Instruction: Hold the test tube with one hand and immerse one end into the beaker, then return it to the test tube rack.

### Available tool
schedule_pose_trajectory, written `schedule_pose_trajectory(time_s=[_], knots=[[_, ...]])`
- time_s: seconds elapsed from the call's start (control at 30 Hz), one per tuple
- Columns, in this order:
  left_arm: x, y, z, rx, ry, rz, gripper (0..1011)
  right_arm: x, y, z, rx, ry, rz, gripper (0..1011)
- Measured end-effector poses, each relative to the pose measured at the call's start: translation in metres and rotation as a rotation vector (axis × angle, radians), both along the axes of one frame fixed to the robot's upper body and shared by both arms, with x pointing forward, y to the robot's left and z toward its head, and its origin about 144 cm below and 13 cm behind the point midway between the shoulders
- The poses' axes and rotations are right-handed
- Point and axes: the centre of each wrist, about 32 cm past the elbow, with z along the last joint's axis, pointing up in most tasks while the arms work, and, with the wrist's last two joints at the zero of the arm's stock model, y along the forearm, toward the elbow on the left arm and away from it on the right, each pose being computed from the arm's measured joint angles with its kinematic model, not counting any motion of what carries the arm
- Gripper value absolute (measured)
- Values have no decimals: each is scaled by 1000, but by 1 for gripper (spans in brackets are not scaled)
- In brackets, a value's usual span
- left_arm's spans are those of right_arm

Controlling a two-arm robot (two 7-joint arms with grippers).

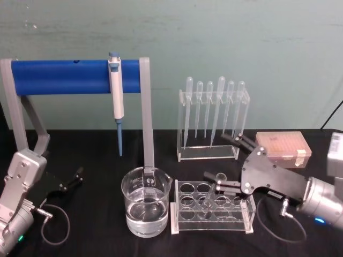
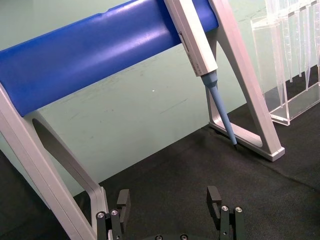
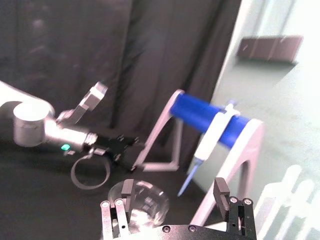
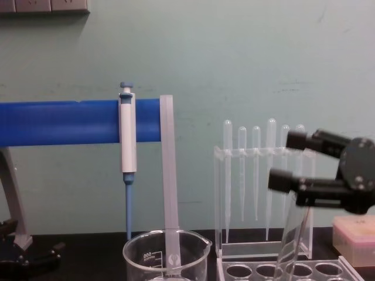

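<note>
My right pincer [image 1: 226,160], black and two-fingered on a silver cylindrical arm, hangs above the clear rack with round holes [image 1: 211,208] on the black desk [image 1: 96,160]. Its fingers stand wide apart and grasp nothing; the lower finger [image 4: 287,180] lies at or just beside the rim of the clear glass test tube [image 4: 291,237], but I cannot tell whether they touch. The test tube stands tilted in one hole of the rack, round end down. The wide clear glass beaker [image 1: 146,201] with white printed marks, part-filled with clear liquid, sits just left of the rack. Behind it a blue-and-white pipettor [image 1: 116,96] hangs from a grey stand with a blue bar [image 1: 64,76]. A second clear rack holding thin plastic pipettes [image 1: 213,110] stands farther back, with a pink-filled tip box [image 1: 282,149] to its right. My left pincer [image 1: 72,179] rests low at the desk's left, its fingers spread, empty.
</note>
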Motion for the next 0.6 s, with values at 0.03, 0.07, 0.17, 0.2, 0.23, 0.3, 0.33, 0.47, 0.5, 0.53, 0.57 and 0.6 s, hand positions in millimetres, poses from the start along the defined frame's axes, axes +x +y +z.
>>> schedule_pose_trajectory(time_s=[0.03, 0.07, 0.17, 0.2, 0.23, 0.3, 0.33, 0.47, 0.5, 0.53, 0.57, 0.6], knots=[[0, 0, 0, 0, 0, 0, 1000, -2, -1, -1, 21, -21, -16, 1002], [0, 0, 0, 0, 0, 0, 1000, -3, -2, -1, 33, -32, -27, 1002], [0, 0, 0, 0, 0, 0, 1000, -9, -4, -5, 88, -72, -78, 1002], [0, 0, 0, 0, 0, 0, 1000, -10, -5, -6, 99, -80, -90, 1002], [0, 0, 0, 0, 0, 0, 1000, -13, -6, -9, 124, -96, -123, 1002], [0, 0, 0, 0, 0, 0, 1000, -17, -7, -12, 148, -106, -164, 1002], [0, 0, 0, 0, 0, 0, 1000, -20, -8, -15, 167, -110, -203, 1002], [0, 0, 0, 0, 0, 0, 1000, -31, -8, -23, 199, -87, -334, 1002], [0, 0, 0, 0, 0, 0, 1000, -33, -8, -25, 202, -77, -356, 1002], [0, 0, 0, 0, 0, 0, 1000, -35, -7, -27, 202, -54, -394, 1002], [0, 0, 0, 0, 0, 0, 1000, -37, -7, -28, 202, -38, -417, 1002], [0, 0, 0, 0, 0, 0, 1000, -40, -5, -32, 201, 4, -473, 1002]])
